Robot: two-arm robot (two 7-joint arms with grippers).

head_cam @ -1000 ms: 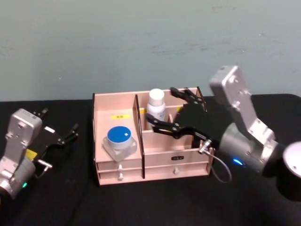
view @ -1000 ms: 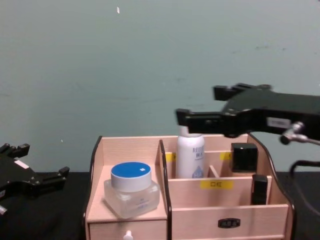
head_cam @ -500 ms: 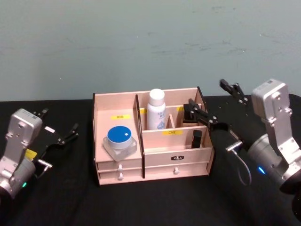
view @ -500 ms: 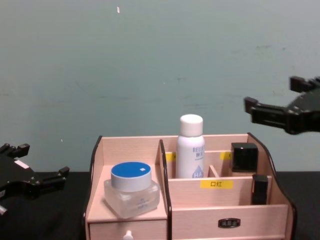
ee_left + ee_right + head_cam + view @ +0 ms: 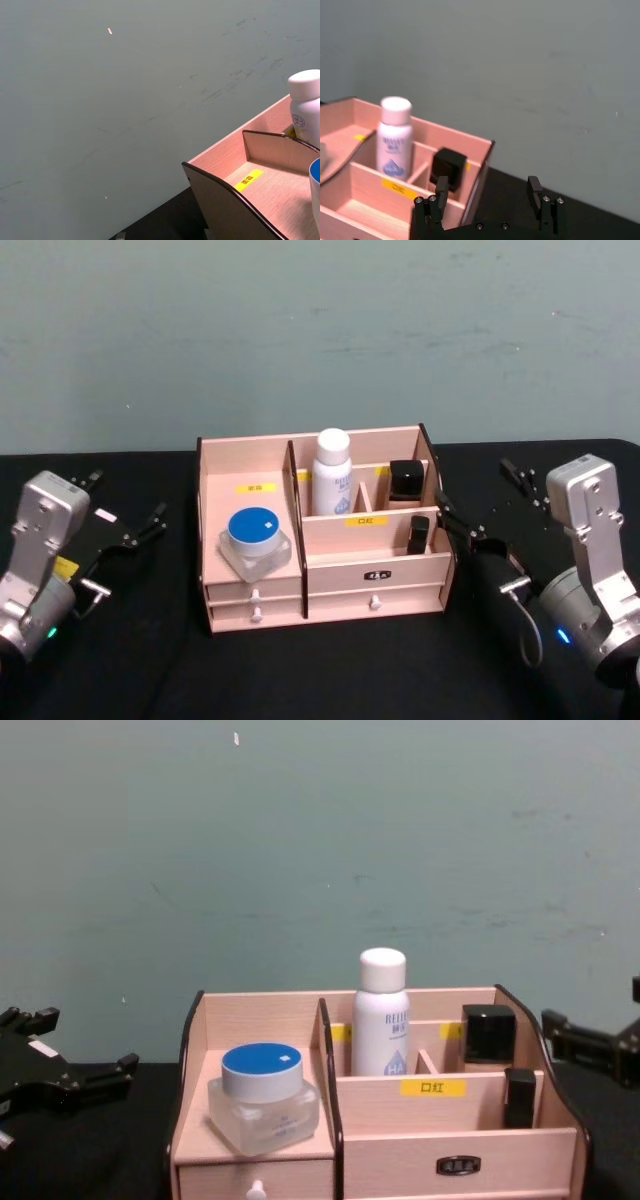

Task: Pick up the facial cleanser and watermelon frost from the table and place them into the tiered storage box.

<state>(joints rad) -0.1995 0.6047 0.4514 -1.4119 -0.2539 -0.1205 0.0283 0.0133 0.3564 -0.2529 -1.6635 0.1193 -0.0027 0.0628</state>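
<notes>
Watermelon frost point(image 5: 256, 537) in tiered storage box point(image 5: 325, 573) left compartment, facial cleanser point(image 5: 332, 473) seemingly rear-centre.

- Cleanser point(image 5: 381, 1015): base hidden behind the box point(image 5: 460, 1125) divider.
- Jar point(image 5: 315, 192): cut off at the left wrist view's edge.
- Right tool point(image 5: 590, 1045): clipped by the chest view's edge.

1 tiered storage box point(image 5: 325, 575), 3 front drawers point(image 5: 374, 595). Inside: 1 facial cleanser point(image 5: 332, 472), 1 watermelon frost point(image 5: 255, 542), 2 black containers point(image 5: 405, 479). 2 grippers: left gripper point(image 5: 125, 515), right gripper point(image 5: 490, 502).
</notes>
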